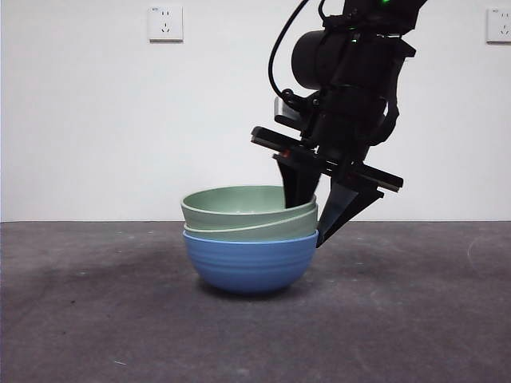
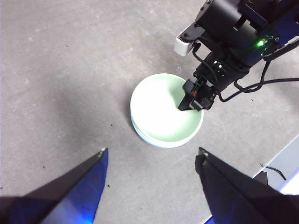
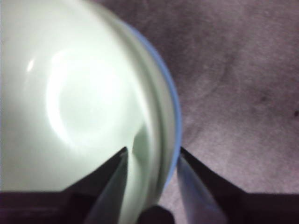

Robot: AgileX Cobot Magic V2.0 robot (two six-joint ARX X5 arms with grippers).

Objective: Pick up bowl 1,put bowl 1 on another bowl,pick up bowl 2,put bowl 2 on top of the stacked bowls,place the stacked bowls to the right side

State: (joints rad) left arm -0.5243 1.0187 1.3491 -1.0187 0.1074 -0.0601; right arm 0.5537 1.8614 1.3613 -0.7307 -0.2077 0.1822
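1. Sage-green over blue: the stacked bowls (image 1: 250, 237) stand near the middle of the table (image 1: 96, 319), two green bowls nested in the blue ribbed bowl (image 1: 250, 265), the upper ones sitting slightly askew.
2. Your right gripper (image 1: 319, 209) straddles the stack's rim on one side, one jaw inside the top green bowl (image 1: 239, 203) and one outside. The right wrist view shows the jaws close around all three rims, but you cannot tell whether they already pinch.
3. Your left gripper (image 2: 152, 161) waits above and well apart, jaws spread and empty.
4. Closing the grip, the lift and the move to the right side look left. The risk is that a one-sided rim grip tips the stack or slips on smooth walls, so the blue base could drop away. Any sideways drag before lifting could also shift the loosely nested bowls.
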